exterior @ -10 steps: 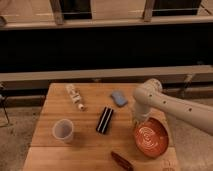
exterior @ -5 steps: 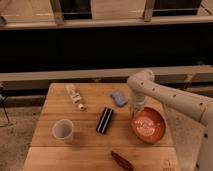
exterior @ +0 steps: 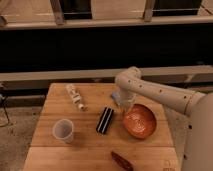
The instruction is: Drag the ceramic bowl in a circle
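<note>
Camera view, scanning left to right over the wooden table point(exterior: 50, 135): a translucent cup point(exterior: 63, 130), a small bottle point(exterior: 74, 96), a black case point(exterior: 105, 120), then the gripper point(exterior: 127, 107) set down at the upper-left rim of the ceramic bowl point(exterior: 140, 121), which spreads right and toward the near edge from it. Whether its jaws pinch the rim cannot be told. Since a second ago, the bowl has slid left and away from the table's front-right corner, arm swinging with it.

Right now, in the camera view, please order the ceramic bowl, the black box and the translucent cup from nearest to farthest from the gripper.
The gripper is at the bowl's left rim.
1. ceramic bowl, directly at its right
2. black box, to its left
3. translucent cup, far left, near the table's front
</note>
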Motion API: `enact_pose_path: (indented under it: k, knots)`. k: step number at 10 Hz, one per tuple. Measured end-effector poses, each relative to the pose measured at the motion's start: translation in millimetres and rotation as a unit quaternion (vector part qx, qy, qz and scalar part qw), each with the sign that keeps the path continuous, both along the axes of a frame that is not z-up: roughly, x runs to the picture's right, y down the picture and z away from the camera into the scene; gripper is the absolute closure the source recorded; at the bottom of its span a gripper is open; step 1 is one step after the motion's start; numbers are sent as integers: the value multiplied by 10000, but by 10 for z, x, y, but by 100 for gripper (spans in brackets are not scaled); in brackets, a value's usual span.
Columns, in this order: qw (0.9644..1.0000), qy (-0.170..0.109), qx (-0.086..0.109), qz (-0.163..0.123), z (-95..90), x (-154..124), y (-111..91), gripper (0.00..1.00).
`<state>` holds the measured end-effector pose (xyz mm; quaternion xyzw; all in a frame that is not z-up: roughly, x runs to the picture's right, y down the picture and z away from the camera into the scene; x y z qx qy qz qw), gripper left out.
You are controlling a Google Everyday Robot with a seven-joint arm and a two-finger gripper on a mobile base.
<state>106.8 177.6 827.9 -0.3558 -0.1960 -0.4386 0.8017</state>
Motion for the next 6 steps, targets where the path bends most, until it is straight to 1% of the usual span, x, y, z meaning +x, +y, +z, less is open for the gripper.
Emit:
enact_pose_path:
  k: [1, 2, 3, 4, 5, 6]
  knots:
    - [9997, -242, -46, -62, -42, -101, 22, 37]
    - [9992, -388, -75, -61, -80, -149, 43, 37]
    - [9987, -502, -100, -38, -115, -165, 72, 39]
    - [9993, -364, -77, -31, -114, -110, 81, 48]
    - [9997, -258, -18, 34, -83, -104, 45, 57]
    - [9997, -230, 18, 61, -48, -114, -6, 67]
